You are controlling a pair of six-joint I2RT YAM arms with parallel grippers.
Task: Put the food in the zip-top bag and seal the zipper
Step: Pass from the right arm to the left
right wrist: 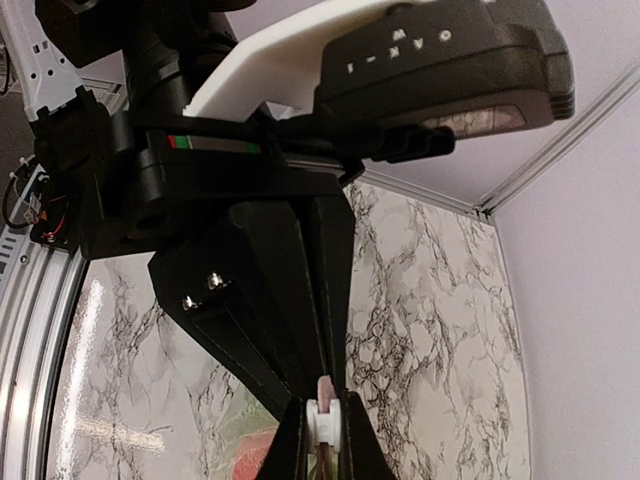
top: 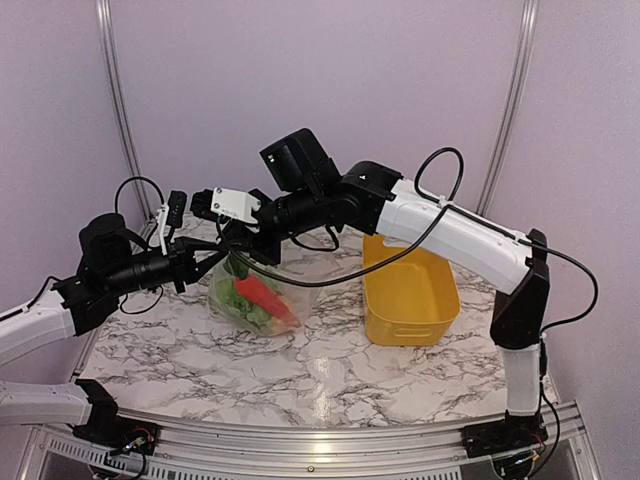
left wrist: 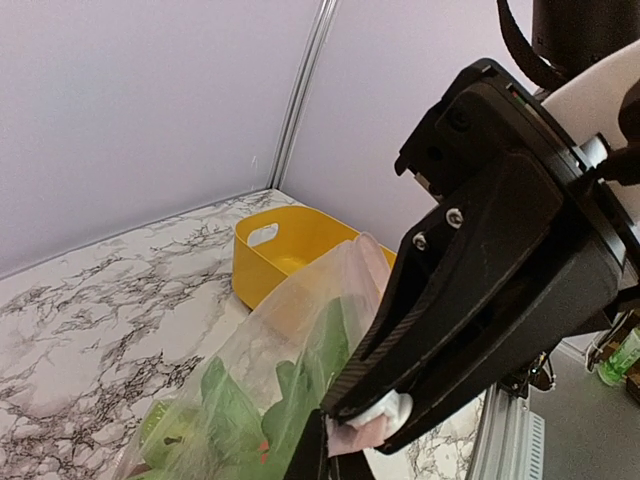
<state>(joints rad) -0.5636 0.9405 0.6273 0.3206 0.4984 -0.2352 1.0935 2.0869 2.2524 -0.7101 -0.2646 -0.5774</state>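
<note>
Marble table [top: 330, 380] with two containers well apart. The yellow basket [top: 405, 322] stands at the right; no food shows in the visible part of its interior. The zip-top bag [left wrist: 345, 270] is left of centre, its lower part apparently resting on the table and its mouth edge raised between the two arms. Through the clear film can be seen the food: green leafy pieces [left wrist: 225, 400] and an orange-red carrot [top: 265, 293]. The other pieces cannot be told apart.

The left gripper [top: 210, 258] and right gripper [right wrist: 325, 430] meet at the raised mouth edge, each with jaws closed on a thin fold of film, just beside one another. The zipper itself is too fine to make out.

Handling, as a judgement: the film is soft, light and slick and sags under its small load, so the body gives no firm hold. The stiffer closure strip at the mouth is the place to pinch. The toy pieces are light and unlikely to be damaged.
</note>
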